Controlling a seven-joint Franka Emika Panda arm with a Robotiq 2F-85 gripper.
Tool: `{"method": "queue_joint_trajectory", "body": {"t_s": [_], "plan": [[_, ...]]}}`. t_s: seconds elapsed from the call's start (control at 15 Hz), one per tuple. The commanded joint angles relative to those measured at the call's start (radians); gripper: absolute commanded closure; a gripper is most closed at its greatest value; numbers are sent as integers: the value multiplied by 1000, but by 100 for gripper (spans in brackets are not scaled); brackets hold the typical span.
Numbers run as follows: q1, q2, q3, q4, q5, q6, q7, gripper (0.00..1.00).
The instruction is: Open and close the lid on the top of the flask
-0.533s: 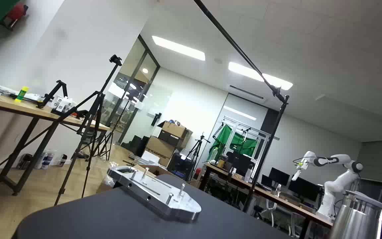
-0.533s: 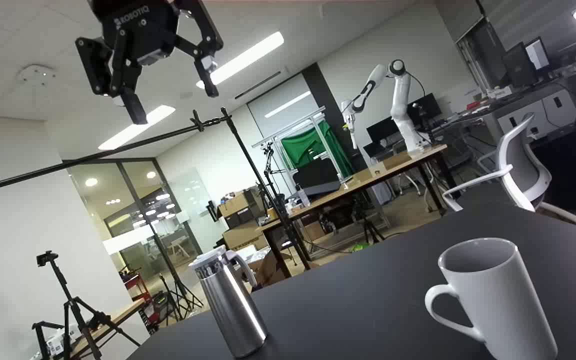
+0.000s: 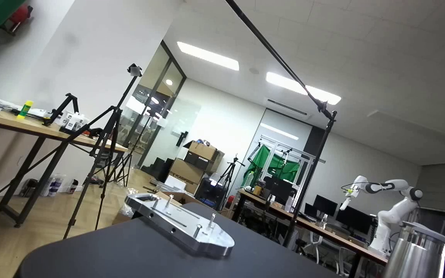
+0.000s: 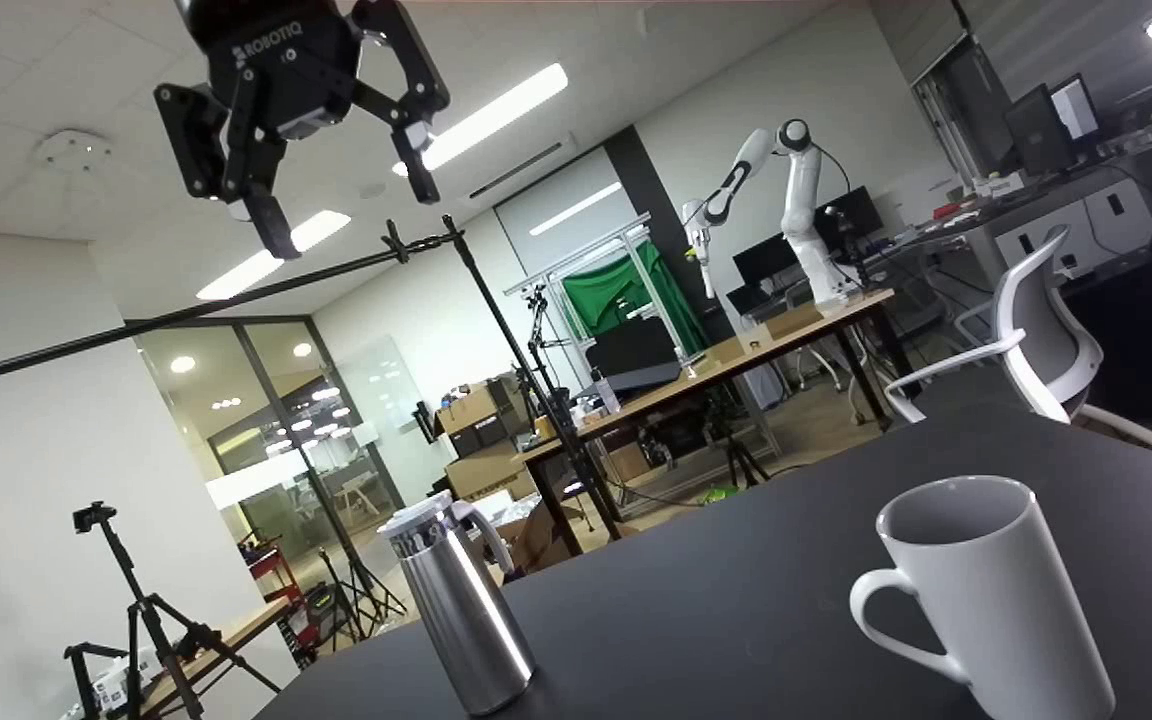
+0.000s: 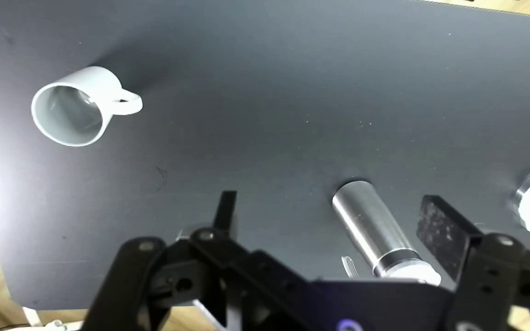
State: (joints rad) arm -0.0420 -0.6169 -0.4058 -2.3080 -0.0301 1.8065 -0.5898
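At almost the same height as half a second ago is the black two-fingered Robotiq gripper (image 4: 355,218), while the tall cylindrical flask (image 4: 466,620) of brushed silvery metal stands where it stood. The gripper is released, its black fingers (image 5: 444,234) spread wide with a gap between them; in an exterior view it hangs above the flask, well apart from it.

The flask is upright on the smooth dark-grey tabletop (image 4: 696,610), and the round pale-grey lid (image 4: 418,513) sits on its top, with the curved pale-grey handle (image 4: 489,540) at its side. In the wrist view the flask shows between the two fingers, nearer one of them.

The white cylindrical mug (image 4: 1016,610) stands upright on the same tabletop, well apart from the flask. On the flask's opposite side from the mug lies the thick silvery metal plate (image 3: 185,226), cut off by the edge of the wrist view. Beyond the flask, in both exterior views, the white jointed robot arm (image 4: 802,200) stands on the wooden-topped desk (image 4: 716,366).
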Motion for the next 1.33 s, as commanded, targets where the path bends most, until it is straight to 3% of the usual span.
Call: {"method": "queue_joint_trajectory", "body": {"t_s": [0.0,0.2,0.4,0.47,0.53,0.8,1.27], "plan": [[-26,6,18,3,13,-3,-15,0],[-22,18,18,10,22,12,-21,0],[8,120,32,56,66,20,-9,0],[16,158,45,67,82,29,-7,25],[22,191,63,73,94,53,1,26],[39,294,147,100,132,133,21,55],[74,349,287,102,143,260,47,100]]}}
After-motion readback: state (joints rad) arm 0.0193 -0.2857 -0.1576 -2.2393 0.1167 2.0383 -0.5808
